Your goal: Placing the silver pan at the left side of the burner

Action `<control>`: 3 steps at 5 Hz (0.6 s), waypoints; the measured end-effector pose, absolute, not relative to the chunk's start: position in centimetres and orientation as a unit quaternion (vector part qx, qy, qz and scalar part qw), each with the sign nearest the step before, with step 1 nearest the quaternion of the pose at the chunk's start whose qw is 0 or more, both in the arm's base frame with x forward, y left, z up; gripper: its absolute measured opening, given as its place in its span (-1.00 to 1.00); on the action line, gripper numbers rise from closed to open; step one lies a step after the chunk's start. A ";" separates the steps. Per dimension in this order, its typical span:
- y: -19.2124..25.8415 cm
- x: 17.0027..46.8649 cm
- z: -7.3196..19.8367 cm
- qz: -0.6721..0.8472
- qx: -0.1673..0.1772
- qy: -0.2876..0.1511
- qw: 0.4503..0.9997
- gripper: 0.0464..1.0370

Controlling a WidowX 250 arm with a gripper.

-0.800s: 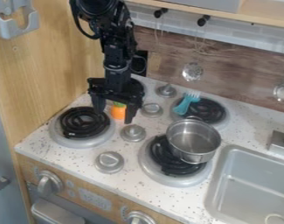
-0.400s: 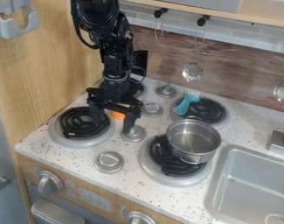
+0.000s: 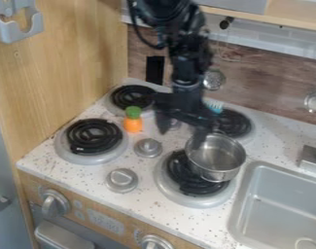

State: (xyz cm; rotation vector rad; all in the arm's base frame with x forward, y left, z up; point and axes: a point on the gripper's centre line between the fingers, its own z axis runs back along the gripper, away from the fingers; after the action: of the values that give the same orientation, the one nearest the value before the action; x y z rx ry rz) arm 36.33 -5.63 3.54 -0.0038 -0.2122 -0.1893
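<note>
The black gripper hangs open over the middle of the stove, its left finger above the knobs and its right finger at the upper left rim of the silver pan. Whether that finger touches the rim I cannot tell. The silver pan stands on the upper right part of the front right burner, overlapping its black coil, which shows on the left and below.
An orange toy with a green top stands between the left burners. A teal utensil lies by the back right burner, partly behind the gripper. Silver knobs dot the middle; a sink is at right.
The arm and gripper have moved right, from above the orange toy and left-hand knobs to the pan's upper left. The orange toy and back left burner are uncovered. The pan has stayed put.
</note>
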 end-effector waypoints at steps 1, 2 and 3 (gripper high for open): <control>-9.6 36.9 4.7 -0.122 -0.013 -0.119 0.985 0.92; -12.0 37.6 2.6 -0.124 -0.024 -0.091 0.988 0.92; -12.7 38.9 0.8 -0.118 -0.023 -0.080 0.990 0.92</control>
State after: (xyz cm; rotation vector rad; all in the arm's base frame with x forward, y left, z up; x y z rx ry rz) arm 38.90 -12.75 0.77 -0.0453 -0.1604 -0.2368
